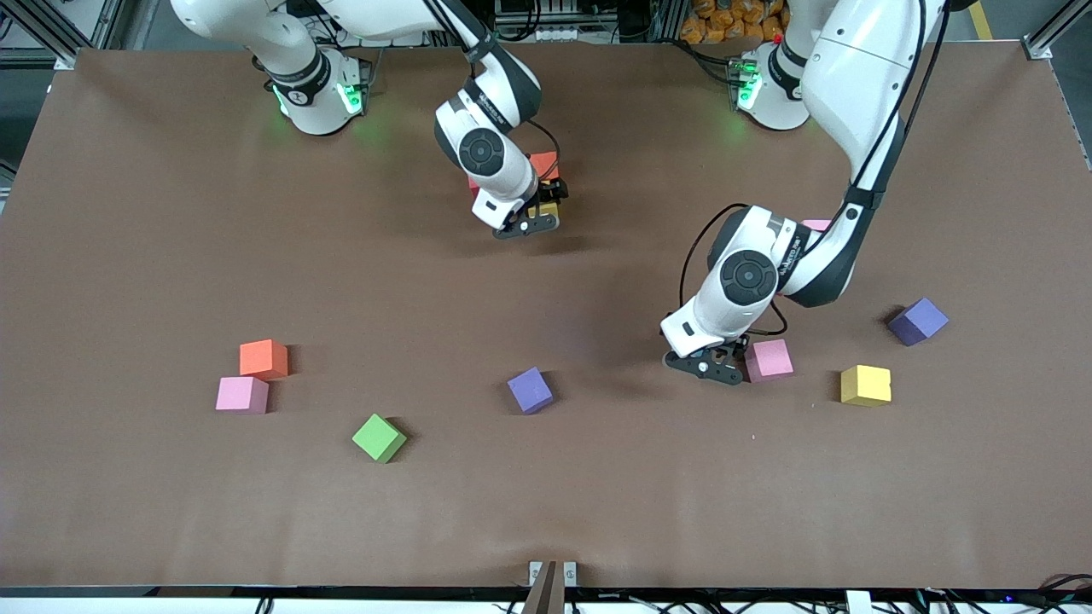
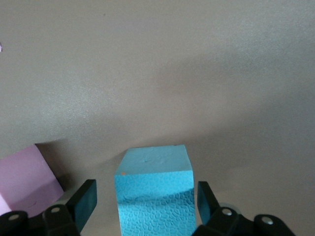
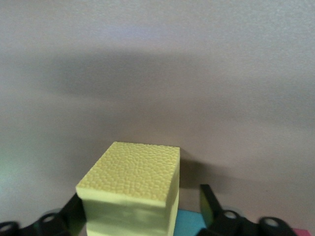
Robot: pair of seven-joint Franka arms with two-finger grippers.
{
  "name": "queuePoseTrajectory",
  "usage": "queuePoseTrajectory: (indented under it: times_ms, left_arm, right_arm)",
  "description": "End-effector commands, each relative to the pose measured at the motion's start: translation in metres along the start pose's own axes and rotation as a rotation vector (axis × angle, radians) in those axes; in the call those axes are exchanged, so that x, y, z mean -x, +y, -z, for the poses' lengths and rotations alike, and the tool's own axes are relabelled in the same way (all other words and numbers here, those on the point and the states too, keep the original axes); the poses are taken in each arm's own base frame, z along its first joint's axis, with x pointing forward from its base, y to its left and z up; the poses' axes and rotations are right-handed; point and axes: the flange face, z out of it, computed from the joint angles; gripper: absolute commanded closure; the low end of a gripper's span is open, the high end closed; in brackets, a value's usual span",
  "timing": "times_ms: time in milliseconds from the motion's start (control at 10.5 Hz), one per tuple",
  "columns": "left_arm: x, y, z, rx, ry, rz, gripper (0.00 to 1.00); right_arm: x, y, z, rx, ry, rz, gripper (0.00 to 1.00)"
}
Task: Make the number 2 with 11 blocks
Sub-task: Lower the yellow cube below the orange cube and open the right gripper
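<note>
My right gripper [image 1: 533,223] [image 3: 141,196] is open around a yellow block [image 3: 130,189] [image 1: 547,209]; one finger [image 3: 209,199] stands clear of its side. That block sits beside an orange block [image 1: 544,164] and a red one [image 1: 473,183], with a light blue block [image 3: 192,222] under or against it. My left gripper [image 1: 712,368] [image 2: 145,191] is low over the table, open around a light blue block [image 2: 153,189] with a gap on each side. A pink block [image 1: 769,358] [image 2: 27,179] lies right beside it. The light blue block is hidden in the front view.
Loose blocks nearer the front camera: orange [image 1: 264,358], pink [image 1: 241,395], green [image 1: 379,437], yellow [image 1: 865,385]. Two purple cubes [image 1: 530,390] [image 1: 918,321] lie among them. Another pink block [image 1: 816,225] peeks out by the left arm.
</note>
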Motion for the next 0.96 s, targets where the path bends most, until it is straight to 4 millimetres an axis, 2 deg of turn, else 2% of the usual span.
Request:
queuePoseTrajectory:
  times_ms: [0,96,287,478,860]
  left_arm:
    - [-0.001,0.002,0.0,0.003,0.011,-0.009,0.38]
    - [-0.001,0.002,0.001,0.003,0.013,-0.011,0.63]
    - [-0.002,0.002,0.002,0.005,0.014,-0.01,0.99]
    - [-0.002,0.001,0.005,0.004,0.015,-0.005,1.0]
    - [-0.005,-0.009,0.021,-0.001,0.035,0.002,1.0]
  right_arm:
    - [0.001,-0.001,0.006,-0.001,-0.002,-0.037,0.0]
    - [0.0,-0.003,0.009,-0.007,0.004,-0.064,0.0]
    - [0.009,-0.013,0.007,-0.017,0.001,-0.123,0.0]
    - [0.013,-0.021,0.012,-0.027,0.003,-0.151,0.0]
    - [0.003,-0.018,0.031,-0.044,0.025,-0.124,0.0]
